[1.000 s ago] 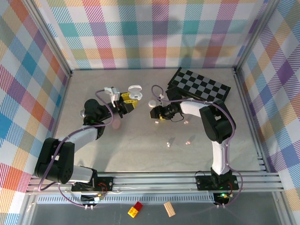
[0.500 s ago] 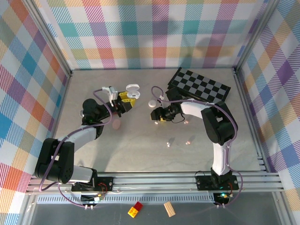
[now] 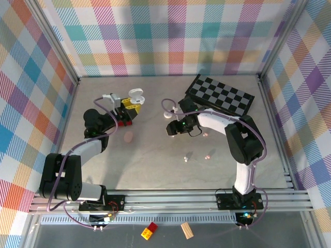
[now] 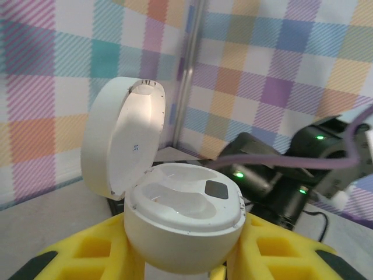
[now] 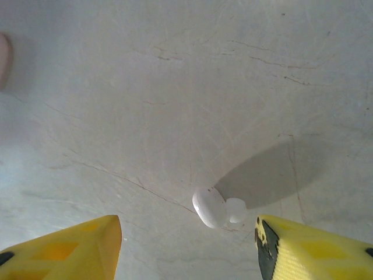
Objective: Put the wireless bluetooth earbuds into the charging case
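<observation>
- A loose earbud [image 3: 185, 158] and a second earbud [image 3: 208, 155] lie near the middle of the table [image 3: 150, 173].
- The right gripper [image 5: 189, 242] hangs over a white earbud [image 5: 211, 208], its jaws spread wide.
- Toward the far left edge, the left gripper [image 4: 186, 262] clasps the charging case [image 4: 183, 219] with its lid up.
</observation>
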Motion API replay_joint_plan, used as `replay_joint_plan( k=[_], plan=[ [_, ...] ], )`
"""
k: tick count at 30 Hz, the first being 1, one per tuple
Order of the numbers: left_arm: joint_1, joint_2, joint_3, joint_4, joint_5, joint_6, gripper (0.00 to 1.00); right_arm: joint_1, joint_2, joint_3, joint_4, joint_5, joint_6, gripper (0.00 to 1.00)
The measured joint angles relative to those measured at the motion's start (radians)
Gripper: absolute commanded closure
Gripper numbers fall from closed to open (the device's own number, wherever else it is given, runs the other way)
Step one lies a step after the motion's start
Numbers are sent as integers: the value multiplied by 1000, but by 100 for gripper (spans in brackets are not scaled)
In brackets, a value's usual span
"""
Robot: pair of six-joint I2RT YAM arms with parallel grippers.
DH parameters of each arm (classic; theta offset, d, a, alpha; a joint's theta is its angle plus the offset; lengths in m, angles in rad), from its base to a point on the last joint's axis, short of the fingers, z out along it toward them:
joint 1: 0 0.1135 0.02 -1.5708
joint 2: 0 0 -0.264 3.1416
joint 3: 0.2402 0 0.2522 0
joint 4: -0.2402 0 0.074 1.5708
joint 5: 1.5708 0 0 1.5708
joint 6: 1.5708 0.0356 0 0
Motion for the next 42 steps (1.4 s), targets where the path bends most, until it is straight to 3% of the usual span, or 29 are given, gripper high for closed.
replay_joint_plan(
  k=[8,16,36,42],
  plan=[
    [83,-51,0,-25,-21,12,66,162,16,105,-149,336,-202,45],
    [84,-62,0,-52,-27,23,67,222,134,205,-249,545,-282,57],
    [84,-62,0,-58,-26,23,67,225,222,309,-327,607,-306,67],
    [84,-62,0,-57,-26,23,67,225,240,319,-330,618,-307,74]
  ],
)
